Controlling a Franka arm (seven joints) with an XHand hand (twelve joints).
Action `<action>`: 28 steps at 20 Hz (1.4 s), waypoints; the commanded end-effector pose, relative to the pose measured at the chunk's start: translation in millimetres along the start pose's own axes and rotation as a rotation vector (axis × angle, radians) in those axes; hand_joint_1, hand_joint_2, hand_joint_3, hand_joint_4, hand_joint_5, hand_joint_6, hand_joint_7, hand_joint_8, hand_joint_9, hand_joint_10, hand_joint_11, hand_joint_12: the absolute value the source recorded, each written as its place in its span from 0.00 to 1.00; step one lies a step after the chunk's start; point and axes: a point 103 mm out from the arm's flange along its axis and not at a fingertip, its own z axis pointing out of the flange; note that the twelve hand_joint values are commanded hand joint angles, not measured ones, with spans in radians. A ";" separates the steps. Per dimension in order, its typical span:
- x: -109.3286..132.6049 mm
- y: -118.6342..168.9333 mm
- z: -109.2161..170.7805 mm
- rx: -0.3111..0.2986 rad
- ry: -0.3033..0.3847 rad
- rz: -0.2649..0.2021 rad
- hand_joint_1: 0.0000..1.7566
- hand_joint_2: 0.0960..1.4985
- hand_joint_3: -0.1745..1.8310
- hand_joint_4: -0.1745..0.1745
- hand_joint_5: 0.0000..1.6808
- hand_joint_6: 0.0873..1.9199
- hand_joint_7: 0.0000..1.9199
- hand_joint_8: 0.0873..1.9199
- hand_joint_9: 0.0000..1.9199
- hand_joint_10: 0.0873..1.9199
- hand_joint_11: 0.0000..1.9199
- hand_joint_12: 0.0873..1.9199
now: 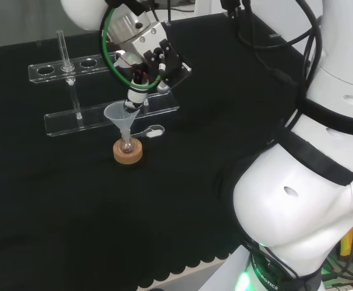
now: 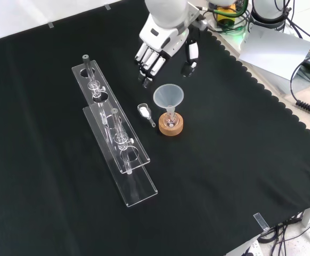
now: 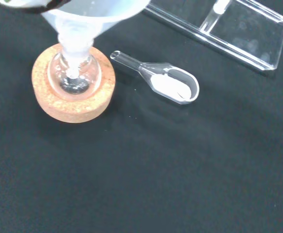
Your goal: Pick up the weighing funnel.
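The hand (image 2: 156,47) hangs with fingers relaxed and slightly spread, holding nothing. Below it, the weighing funnel (image 2: 145,113), holding white powder, lies on the cloth just beside the cork ring (image 2: 171,127).

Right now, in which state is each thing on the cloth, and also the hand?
Weighing funnel: lying on the cloth, white powder in its scoop, not held.
Funnel: upright, mouth up, untouched.
Small flask: upright on the cork ring, holding the stem.
Hand: open, above the cloth, holding nothing.
Clear racks: on the cloth, glass tubes upright in them.
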 end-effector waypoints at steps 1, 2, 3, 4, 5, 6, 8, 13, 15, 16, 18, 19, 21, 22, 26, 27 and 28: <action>-39.5 -15.9 7.5 -0.075 0.142 0.006 0.38 0.39 0.40 0.41 0.07 0.00 0.02 0.32 0.21 0.33 0.14 0.72; -43.8 -16.5 8.9 -0.079 0.152 0.010 0.38 0.39 0.40 0.41 0.08 0.00 0.03 0.32 0.22 0.33 0.14 0.72; -49.2 -17.1 10.7 -0.084 0.164 0.015 0.38 0.39 0.40 0.40 0.08 0.00 0.03 0.32 0.22 0.33 0.14 0.72; -54.1 -17.8 12.7 -0.090 0.174 0.020 0.38 0.39 0.40 0.40 0.09 0.00 0.04 0.33 0.22 0.33 0.14 0.72; -60.2 -18.2 15.1 -0.098 0.188 0.030 0.38 0.40 0.40 0.40 0.10 0.00 0.05 0.33 0.23 0.33 0.14 0.72; -65.9 -18.3 17.6 -0.106 0.195 0.037 0.39 0.40 0.40 0.39 0.11 0.00 0.06 0.33 0.24 0.33 0.14 0.72; -76.3 -17.2 23.5 -0.114 0.215 0.046 0.40 0.41 0.39 0.38 0.14 0.00 0.09 0.33 0.26 0.31 0.16 0.71; -93.5 -9.3 40.6 -0.145 0.237 0.072 0.45 0.42 0.40 0.35 0.28 0.00 0.19 0.33 0.35 0.28 0.20 0.69; -96.0 -4.0 47.4 -0.154 0.241 0.078 0.46 0.42 0.41 0.34 0.33 0.01 0.24 0.33 0.40 0.27 0.22 0.67; -96.9 -0.9 50.6 -0.154 0.243 0.080 0.47 0.42 0.41 0.34 0.35 0.02 0.26 0.34 0.41 0.26 0.23 0.67; -98.0 5.4 56.8 -0.162 0.251 0.081 0.48 0.42 0.41 0.33 0.38 0.03 0.28 0.34 0.43 0.26 0.24 0.67; -97.8 8.7 59.7 -0.165 0.252 0.081 0.48 0.42 0.41 0.33 0.39 0.03 0.29 0.34 0.43 0.26 0.25 0.67; -97.1 15.9 66.2 -0.172 0.261 0.078 0.48 0.42 0.42 0.32 0.40 0.04 0.29 0.34 0.44 0.26 0.25 0.67; -96.6 19.9 69.7 -0.168 0.261 0.077 0.48 0.42 0.42 0.32 0.40 0.04 0.30 0.34 0.44 0.26 0.25 0.66; -93.7 36.4 84.1 -0.145 0.270 0.069 0.48 0.42 0.42 0.32 0.39 0.07 0.30 0.35 0.44 0.25 0.26 0.66; -92.6 40.3 87.9 -0.141 0.270 0.068 0.48 0.41 0.43 0.31 0.38 0.07 0.30 0.35 0.44 0.25 0.26 0.66; -91.5 44.4 92.2 -0.137 0.270 0.066 0.48 0.41 0.43 0.31 0.38 0.07 0.30 0.35 0.44 0.25 0.26 0.66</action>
